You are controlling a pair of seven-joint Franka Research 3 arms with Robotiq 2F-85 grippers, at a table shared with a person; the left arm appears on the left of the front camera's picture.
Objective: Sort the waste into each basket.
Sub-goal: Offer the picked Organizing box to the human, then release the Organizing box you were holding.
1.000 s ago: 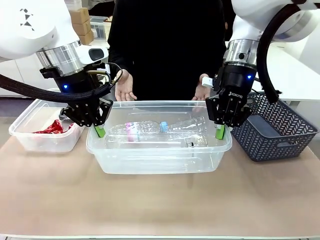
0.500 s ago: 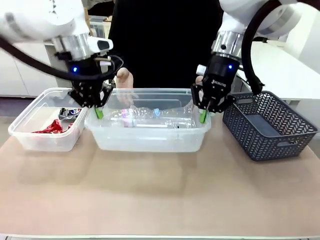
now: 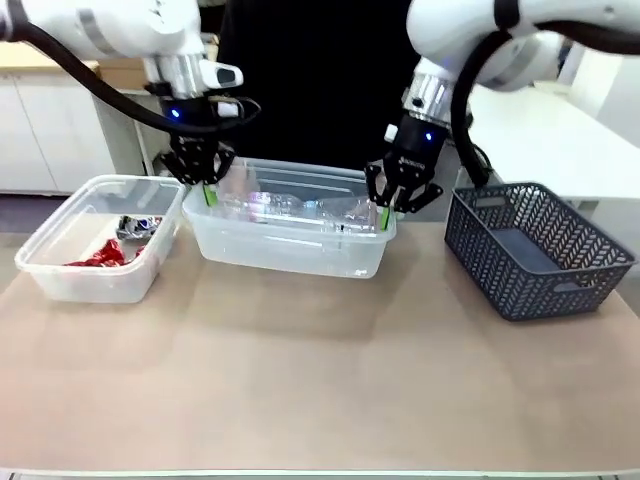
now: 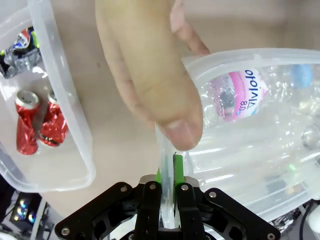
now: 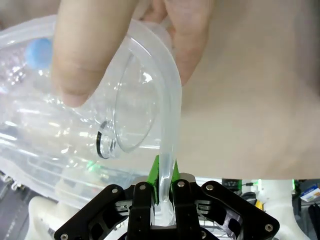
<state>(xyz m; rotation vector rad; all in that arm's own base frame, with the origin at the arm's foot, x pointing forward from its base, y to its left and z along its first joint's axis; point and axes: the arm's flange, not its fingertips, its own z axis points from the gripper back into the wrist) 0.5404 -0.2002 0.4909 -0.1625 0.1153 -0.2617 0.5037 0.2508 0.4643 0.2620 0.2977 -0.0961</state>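
Left hand (image 3: 208, 193) pinched shut, pointing down; right hand (image 3: 384, 214) likewise, wrist tilted.

Tan tabletop (image 3: 320, 390), white cabinets (image 3: 55, 150) behind

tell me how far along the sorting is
Done: crushed cans lie in the small tub, bottles in the large tub. In hand: left gripper and right gripper clamp that tub's rims, with the person's hands on it. Left: the lattice basket looks empty.
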